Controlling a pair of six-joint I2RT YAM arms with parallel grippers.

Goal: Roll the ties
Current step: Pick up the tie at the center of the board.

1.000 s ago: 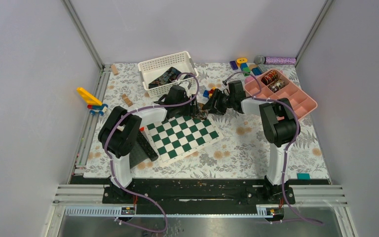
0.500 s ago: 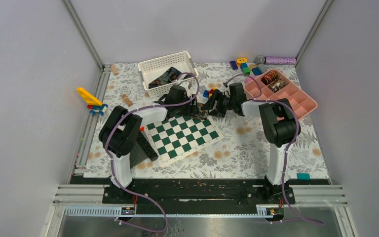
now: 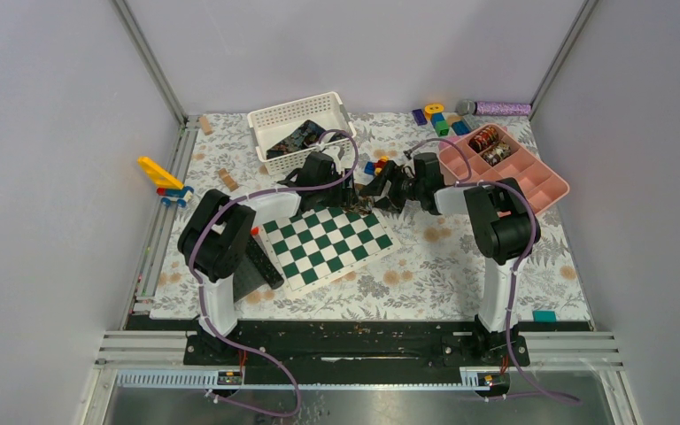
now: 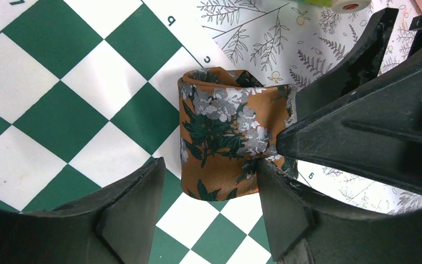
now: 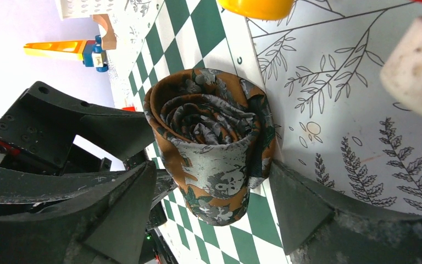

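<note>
One tie (image 5: 214, 143), rolled. Rust-brown cloth printed with grey and green flowers. It lies on its side at the far corner of the board (image 4: 60, 82), where the board meets the counter (image 5: 335, 137), between the two grippers.

Handling, as judged: light, soft and rather smooth. The roll is loose; its inner turns sit slack and the outer wrap bulges, so it would likely spring open if let go carelessly. It is best taken across the round flanks, pressing the outer wrap onto the core. Avoid the open end faces, where the turns would telescope out.

Left gripper (image 4: 209, 165): jaws apart, straddling the roll. One finger touches its lower corner and the other stands clear, so nothing is gripped.

Right gripper (image 5: 211, 170): jaws wide, flanking the roll at its sides, not pinching it.

Hidden or unclear:
- The free end of the tie cannot be found in either wrist view.
- The underside is out of sight.
- From the top camera both grippers cover nearly the whole roll.
- The tray (image 3: 531, 181) holds small coils (image 3: 487, 142) at its far end.
- The basket (image 3: 270, 119) holds dark cloth (image 3: 297, 137), possibly more ties, though it is too small to tell.
</note>
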